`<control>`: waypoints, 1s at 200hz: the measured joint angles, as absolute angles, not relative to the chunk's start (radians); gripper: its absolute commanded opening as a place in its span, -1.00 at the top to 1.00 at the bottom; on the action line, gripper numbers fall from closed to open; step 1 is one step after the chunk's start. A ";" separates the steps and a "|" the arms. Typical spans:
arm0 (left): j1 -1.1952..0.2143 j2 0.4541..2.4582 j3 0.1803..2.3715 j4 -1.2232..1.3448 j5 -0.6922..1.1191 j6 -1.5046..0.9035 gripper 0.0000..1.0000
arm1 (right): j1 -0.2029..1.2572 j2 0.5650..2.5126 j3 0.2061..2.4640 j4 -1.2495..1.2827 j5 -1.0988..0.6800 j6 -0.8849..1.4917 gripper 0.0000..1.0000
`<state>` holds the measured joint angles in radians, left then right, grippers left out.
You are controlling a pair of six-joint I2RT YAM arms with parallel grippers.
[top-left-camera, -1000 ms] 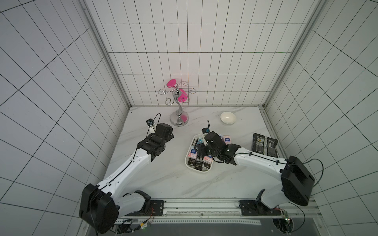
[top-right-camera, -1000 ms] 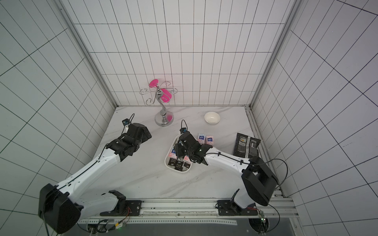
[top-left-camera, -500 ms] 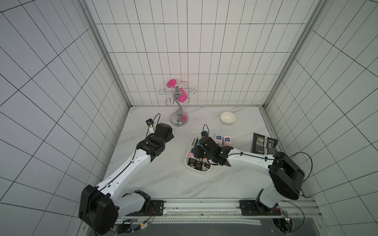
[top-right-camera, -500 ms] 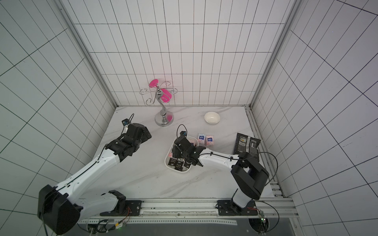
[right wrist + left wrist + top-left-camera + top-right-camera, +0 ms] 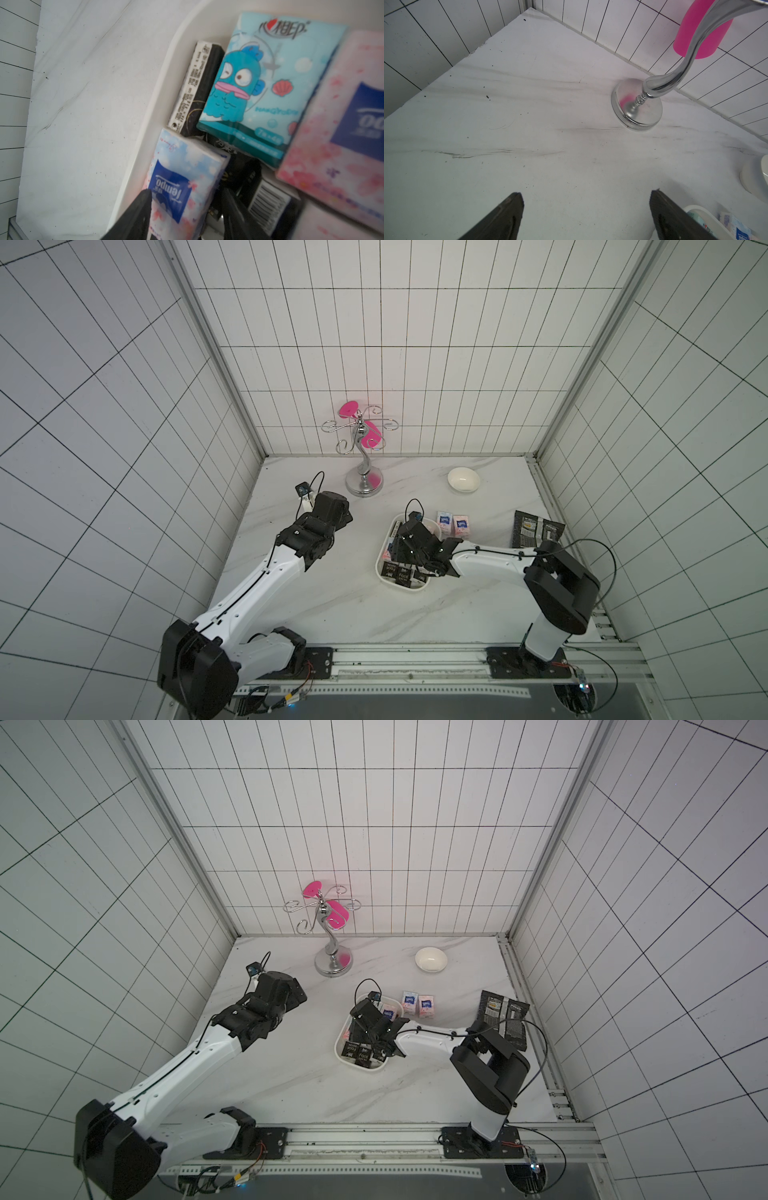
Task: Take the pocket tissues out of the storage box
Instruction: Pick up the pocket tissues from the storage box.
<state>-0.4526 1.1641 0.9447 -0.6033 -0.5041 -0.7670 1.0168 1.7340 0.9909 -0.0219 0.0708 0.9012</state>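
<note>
White storage box (image 5: 379, 562) holds most pocket tissues (image 5: 259, 87); two pink packs (image 5: 461, 525) lie just beside it. Right gripper (image 5: 185, 191) straddles one inside, whether pinching I cannot tell; left gripper (image 5: 585, 195) hangs spread, well apart from the box.

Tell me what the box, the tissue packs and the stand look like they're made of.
Box: white plastic, likely moulded; smooth rounded rim with a dull sheen.
Tissue packs: probably soft paper wrapped in thin printed film, judging by the glossy print and folded ends.
Stand: polished metal, probably chromed; its base mirrors the pink cup.
</note>
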 measured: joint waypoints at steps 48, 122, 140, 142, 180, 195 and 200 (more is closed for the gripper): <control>-0.453 1.137 0.934 -0.603 -0.506 -0.766 -0.97 | 1.011 1.780 1.010 0.014 0.041 0.937 -0.08; -0.455 1.126 0.931 -0.603 -0.511 -0.767 -0.96 | 1.000 1.771 0.960 0.125 0.001 0.974 0.68; -0.459 1.126 0.931 -0.603 -0.511 -0.767 -0.97 | 1.000 1.753 0.948 0.127 0.001 0.972 0.76; -0.460 1.127 0.931 -0.603 -0.511 -0.767 -0.97 | 1.000 1.751 0.947 0.127 0.001 0.971 0.76; -0.467 1.128 0.931 -0.603 -0.512 -0.767 -0.97 | 1.000 1.711 0.931 0.129 0.002 0.955 0.78; -0.470 1.129 0.931 -0.603 -0.513 -0.767 -0.97 | 1.000 1.690 0.926 0.122 0.007 0.944 0.78; -0.471 1.129 0.931 -0.603 -0.513 -0.767 -0.97 | 1.000 1.681 0.925 0.118 0.010 0.939 0.78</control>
